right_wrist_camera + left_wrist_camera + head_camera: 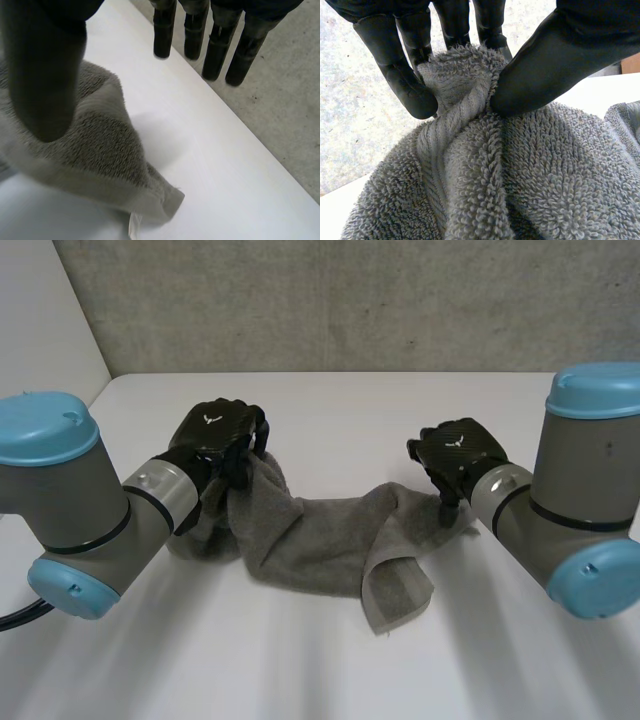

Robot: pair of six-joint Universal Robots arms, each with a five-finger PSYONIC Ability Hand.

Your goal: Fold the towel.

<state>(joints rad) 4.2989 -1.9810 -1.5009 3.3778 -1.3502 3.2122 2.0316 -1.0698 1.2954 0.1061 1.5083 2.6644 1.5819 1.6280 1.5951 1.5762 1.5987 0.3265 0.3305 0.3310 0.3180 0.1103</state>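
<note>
Find the grey towel (320, 540) roped and bunched across the middle of the white table (330, 400), strung between the two hands. Read the left hand (215, 435) as committed: fingers (400, 75) and thumb pinching a gathered ridge of terry at the towel's left end, raised a little above the table; corner or mid-edge, impossible to tell. Read the right hand (455, 450) as not yet gripping: fingers (217, 55) straight and held well apart from the thumb, over bare table, with a hemmed corner of the towel lying beneath the thumb. Judge the step in hand as securing the second end before spreading. To do it well, lower the right hand onto that hemmed corner, close fingers against thumb on the edge band itself rather than on a loose fold, and take a single layer only. Hold the left pinch firm, but avoid hauling sideways before closing the right grip, for fear of dragging the corner out of reach. Then draw both ends apart, level and low, to flatten the cloth ahead of any fold.
</note>
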